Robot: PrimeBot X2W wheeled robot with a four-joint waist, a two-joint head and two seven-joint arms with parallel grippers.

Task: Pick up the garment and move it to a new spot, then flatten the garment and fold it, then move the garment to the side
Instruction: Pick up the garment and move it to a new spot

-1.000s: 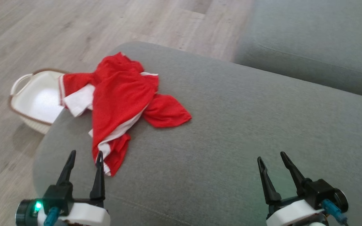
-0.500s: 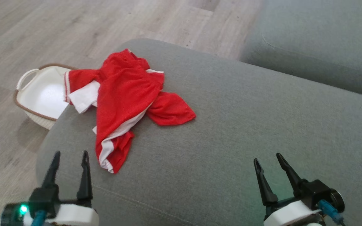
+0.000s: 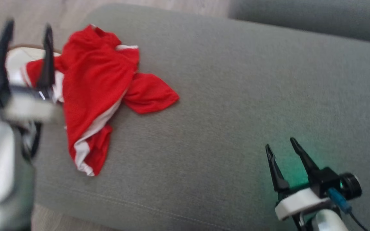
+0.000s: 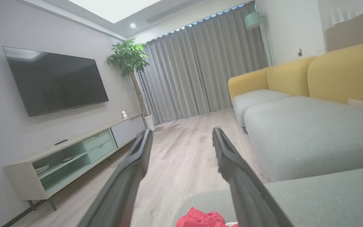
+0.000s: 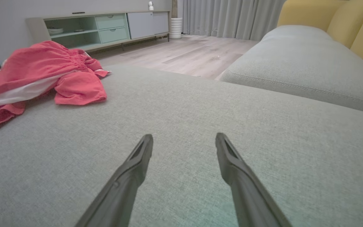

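A crumpled red garment [image 3: 93, 93] with white trim lies on the left part of the grey sofa cushion [image 3: 236, 96]. My left gripper [image 3: 27, 27] is raised at the far left, blurred, open and empty, level with the garment's left edge. In the left wrist view its fingers [image 4: 131, 170] point out over the floor, with a bit of the garment [image 4: 203, 219] at the bottom edge. My right gripper [image 3: 279, 144] hovers open and empty over bare cushion at the lower right, far from the cloth. The right wrist view shows the garment [image 5: 39, 72] at its left.
A white basket [image 3: 14, 61] with a brown rim sits on the floor behind my left gripper. A second grey cushion [image 3: 310, 16] lies at the top right. Across the wooden floor [image 4: 181, 151] stand a TV cabinet [image 4: 74, 154] and a yellow sofa back [image 4: 310, 75].
My left arm has risen sharply and now stands high at the left, blurred. The head camera has tilted down and shifted. My right gripper has stayed open; the garment lies as before.
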